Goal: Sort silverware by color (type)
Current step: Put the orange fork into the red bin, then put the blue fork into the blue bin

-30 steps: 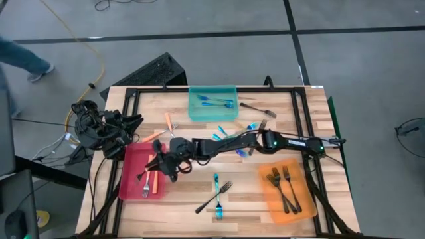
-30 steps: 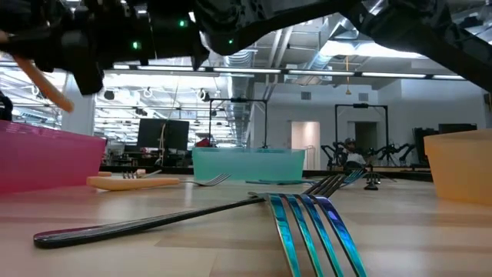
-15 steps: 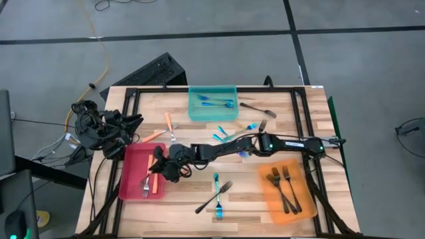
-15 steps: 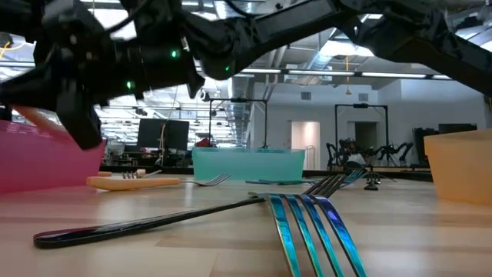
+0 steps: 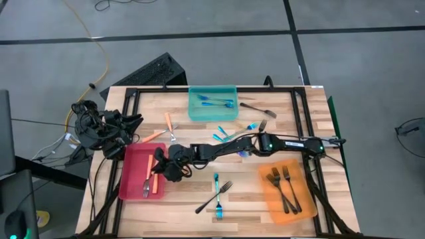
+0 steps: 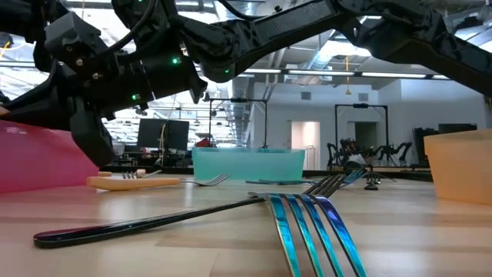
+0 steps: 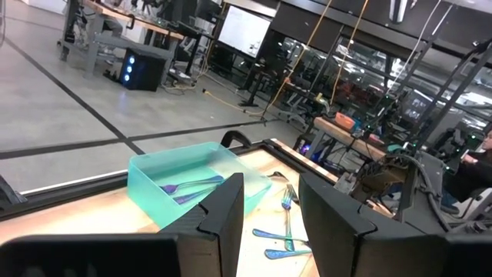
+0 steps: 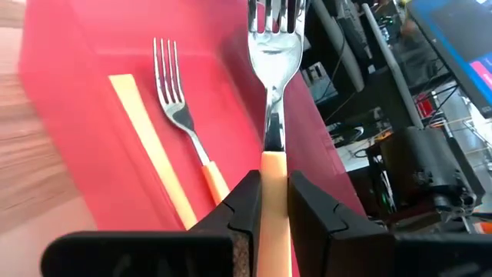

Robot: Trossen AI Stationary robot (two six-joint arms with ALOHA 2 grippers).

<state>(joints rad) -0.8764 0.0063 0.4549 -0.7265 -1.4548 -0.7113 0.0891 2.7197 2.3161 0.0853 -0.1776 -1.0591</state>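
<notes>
My right gripper [image 5: 158, 166] reaches across from the table's right and hangs over the red tray [image 5: 136, 189], shut on an orange-handled fork [image 8: 274, 92] with silver tines. A second orange-handled fork [image 8: 184, 127] and a flat orange strip [image 8: 150, 146] lie on the tray's floor. Blue forks lie in the teal tray [image 5: 212, 111], dark forks in the orange tray [image 5: 302, 199]. My left gripper [image 7: 270, 208] waits open over the table's left end. My right gripper pinches the fork's orange handle [image 8: 274, 173] between its two fingers, close to where the handle meets the silver neck. The fingers come from the table's right, slanting slightly down, and the fork lies along them. Its tines [image 8: 274, 14] stick out ahead over the red tray.
Loose on the wood lie a blue fork [image 5: 216, 186] and a dark fork [image 5: 214, 197] near the front, several blue forks [image 5: 229, 135] mid-table, a dark fork [image 5: 257, 107] by the teal tray, and orange-handled forks [image 5: 169, 123] at the far left.
My right gripper has sunk toward the red tray with the orange-handled fork and has rolled a little about its own line. It has stayed shut on the fork.
</notes>
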